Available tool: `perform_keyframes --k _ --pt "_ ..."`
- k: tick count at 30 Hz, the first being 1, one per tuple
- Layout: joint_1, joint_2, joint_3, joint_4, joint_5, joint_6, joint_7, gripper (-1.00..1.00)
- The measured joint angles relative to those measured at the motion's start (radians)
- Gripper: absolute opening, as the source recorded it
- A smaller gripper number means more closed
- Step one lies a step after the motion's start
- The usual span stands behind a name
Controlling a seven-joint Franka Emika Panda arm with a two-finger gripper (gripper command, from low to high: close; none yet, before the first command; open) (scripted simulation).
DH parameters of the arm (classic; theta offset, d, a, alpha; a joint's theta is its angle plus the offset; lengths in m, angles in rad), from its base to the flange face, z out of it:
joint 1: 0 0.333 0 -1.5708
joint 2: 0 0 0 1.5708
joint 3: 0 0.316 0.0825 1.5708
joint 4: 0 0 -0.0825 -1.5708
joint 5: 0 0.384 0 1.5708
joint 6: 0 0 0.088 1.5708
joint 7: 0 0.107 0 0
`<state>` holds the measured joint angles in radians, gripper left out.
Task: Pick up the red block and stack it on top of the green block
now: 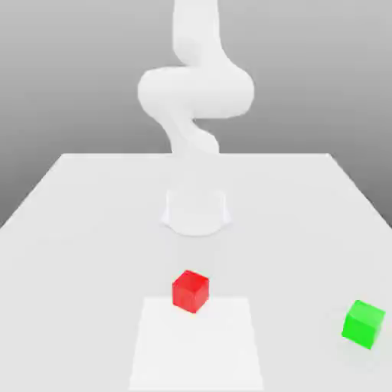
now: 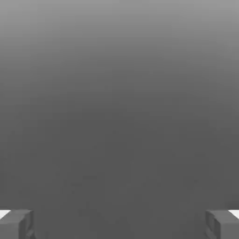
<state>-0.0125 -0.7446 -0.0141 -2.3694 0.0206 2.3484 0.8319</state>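
Tool (image 2: pixel 119 224) fully open in the hand view, fingers (image 2: pixel 16 224) set wide apart, holding and touching nothing; red block (image 1: pixel 190 291) resting on the counter (image 1: pixel 76 230); green block (image 1: pixel 363 324) well apart, toward the exterior view's right.

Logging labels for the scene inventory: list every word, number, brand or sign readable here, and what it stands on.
None: no text to quote.
The red block, green block, white table and white arm all have plain faces.
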Motion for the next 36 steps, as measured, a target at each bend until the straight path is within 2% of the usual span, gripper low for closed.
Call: perform_keyframes --k 8,17,28,36 --pt "-0.041 0.22 0.008 -0.262 0.053 0.185 0.141 0.0" --pt "-0.087 0.54 0.094 -0.587 0.045 0.452 0.4 0.0" --pt "-0.08 0.758 0.099 -0.583 0.083 0.623 0.396 0.0" --pt "-0.031 0.889 0.039 -0.579 0.033 0.748 0.437 0.0"
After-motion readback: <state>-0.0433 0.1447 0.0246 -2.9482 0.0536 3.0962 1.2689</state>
